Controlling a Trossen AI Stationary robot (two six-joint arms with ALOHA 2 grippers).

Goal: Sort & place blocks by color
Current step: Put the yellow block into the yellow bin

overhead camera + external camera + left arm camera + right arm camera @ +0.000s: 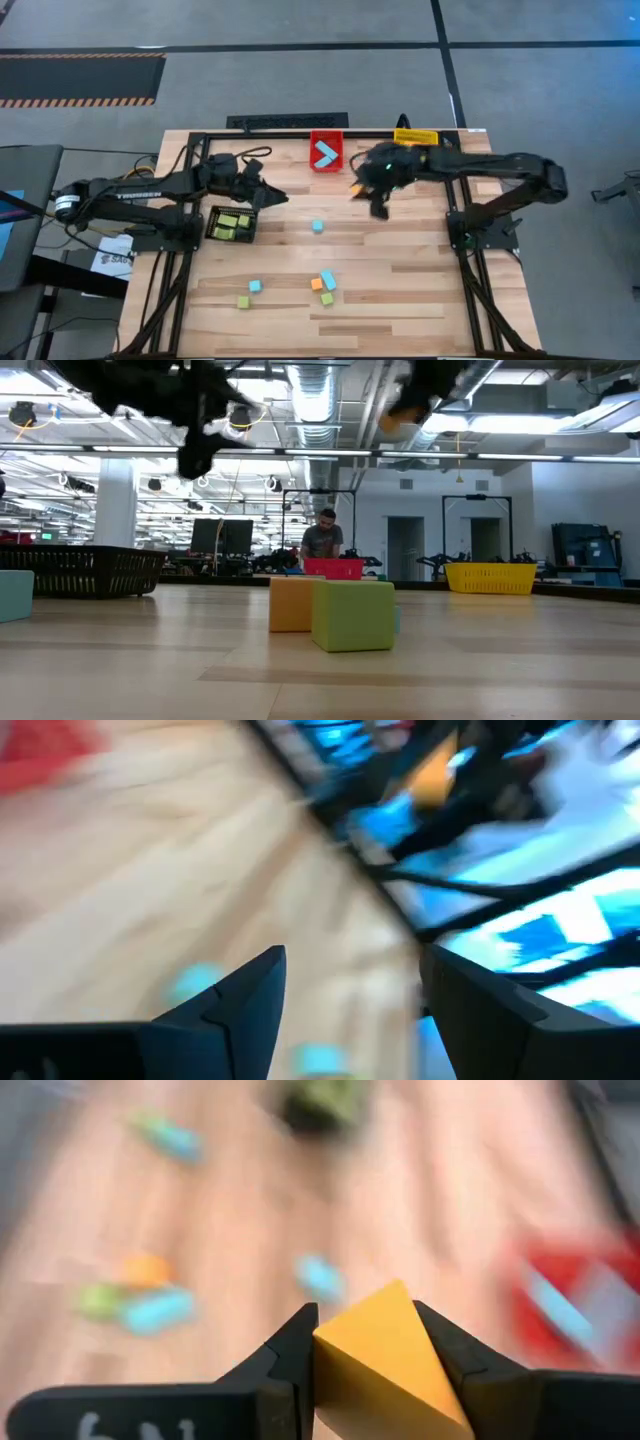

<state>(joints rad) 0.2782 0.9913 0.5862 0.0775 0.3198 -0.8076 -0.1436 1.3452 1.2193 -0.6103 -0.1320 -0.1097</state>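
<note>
1. The right gripper (365, 1342) is clamped on an orange block (385, 1355), raised above the worktop (400, 280) for transport; the yellow bin (414, 137) lies just beyond it.
2. The left gripper (350, 990) is parted and empty beside the black bin (231, 224), which holds green blocks.
3. Other blocks (325, 283) lie in front of both grippers.
</note>
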